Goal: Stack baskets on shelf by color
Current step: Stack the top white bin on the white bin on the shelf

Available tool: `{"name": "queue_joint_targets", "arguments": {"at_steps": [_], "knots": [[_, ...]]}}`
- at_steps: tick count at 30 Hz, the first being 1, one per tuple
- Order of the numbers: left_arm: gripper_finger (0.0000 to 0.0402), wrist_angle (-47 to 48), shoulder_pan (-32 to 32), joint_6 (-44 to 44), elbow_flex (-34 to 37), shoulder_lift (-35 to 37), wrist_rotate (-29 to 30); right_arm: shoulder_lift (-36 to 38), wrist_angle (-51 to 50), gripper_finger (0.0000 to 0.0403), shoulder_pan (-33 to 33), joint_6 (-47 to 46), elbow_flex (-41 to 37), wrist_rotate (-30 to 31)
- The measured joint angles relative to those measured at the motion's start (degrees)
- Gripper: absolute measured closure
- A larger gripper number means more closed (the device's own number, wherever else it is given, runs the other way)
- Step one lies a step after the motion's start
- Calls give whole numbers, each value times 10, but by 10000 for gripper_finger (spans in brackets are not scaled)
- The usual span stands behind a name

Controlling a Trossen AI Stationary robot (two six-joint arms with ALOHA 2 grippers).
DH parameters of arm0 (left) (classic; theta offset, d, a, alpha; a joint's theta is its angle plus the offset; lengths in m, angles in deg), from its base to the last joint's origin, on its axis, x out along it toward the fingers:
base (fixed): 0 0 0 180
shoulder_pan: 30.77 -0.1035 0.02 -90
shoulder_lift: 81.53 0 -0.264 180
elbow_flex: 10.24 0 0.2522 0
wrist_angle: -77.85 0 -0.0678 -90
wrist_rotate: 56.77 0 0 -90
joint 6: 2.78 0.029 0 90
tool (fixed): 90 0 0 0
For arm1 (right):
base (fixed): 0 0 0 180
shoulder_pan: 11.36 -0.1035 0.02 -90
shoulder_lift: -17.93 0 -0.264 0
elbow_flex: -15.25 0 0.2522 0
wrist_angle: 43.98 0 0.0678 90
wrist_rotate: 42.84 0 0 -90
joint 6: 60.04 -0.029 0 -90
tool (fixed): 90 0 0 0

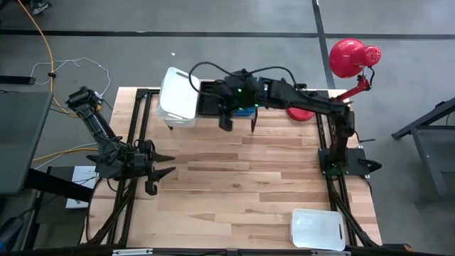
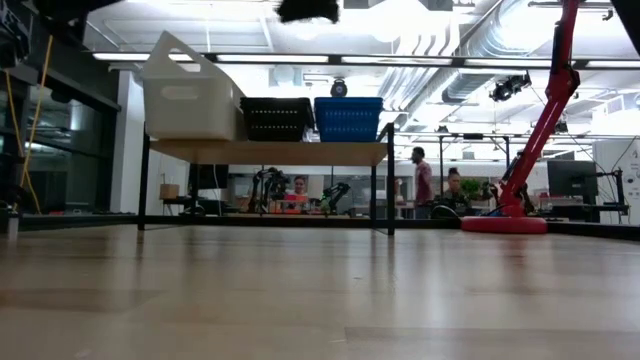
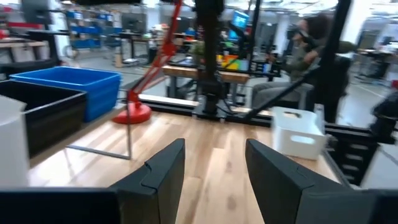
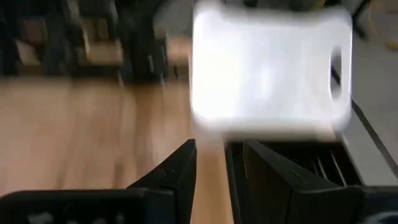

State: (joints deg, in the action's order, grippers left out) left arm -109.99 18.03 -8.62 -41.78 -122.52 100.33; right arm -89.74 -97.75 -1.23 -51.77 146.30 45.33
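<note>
Three baskets stand in a row on the shelf (image 2: 265, 152) at the table's far edge. They are white (image 2: 190, 95) at the left end, black mesh (image 2: 277, 118) in the middle and blue (image 2: 348, 118) on the right. Another white basket (image 1: 318, 229) rests on the tabletop at the near right. My right gripper (image 4: 217, 165) hangs open high above the shelf (image 1: 227, 107), over the black basket and facing the white one (image 4: 270, 68), with nothing between its fingers. My left gripper (image 1: 160, 171) waits open at the table's left side, pointing level across the table.
A red lamp (image 1: 353, 57) stands with its round base (image 2: 503, 224) on the table just right of the shelf. Bare wood lies between the shelf and the near edge. People show in the room beyond the table.
</note>
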Motion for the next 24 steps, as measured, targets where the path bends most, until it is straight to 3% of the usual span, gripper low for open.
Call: {"name": "queue_joint_targets", "arguments": {"at_steps": [5, 11, 15, 18, 21, 24], "knots": [[243, -9, -53, 0, 0, 1, -16, 22, -180, 281, 0, 17, 0, 43], [243, 11, -156, -43, -20, 1, -163, 24, -336, 281, 0, -8, 0, 64], [243, 103, -217, -56, -85, -3, -238, 24, -360, 281, -8, -22, 0, 79], [243, 219, -245, -56, -169, -9, -245, 26, -371, 281, -20, -33, -5, 82], [243, 336, -266, -56, -262, -23, -238, 66, -344, 281, -36, -46, -90, 108], [243, 432, -286, -45, -349, -43, -220, 157, -274, 281, -51, -86, -258, 128]]}}
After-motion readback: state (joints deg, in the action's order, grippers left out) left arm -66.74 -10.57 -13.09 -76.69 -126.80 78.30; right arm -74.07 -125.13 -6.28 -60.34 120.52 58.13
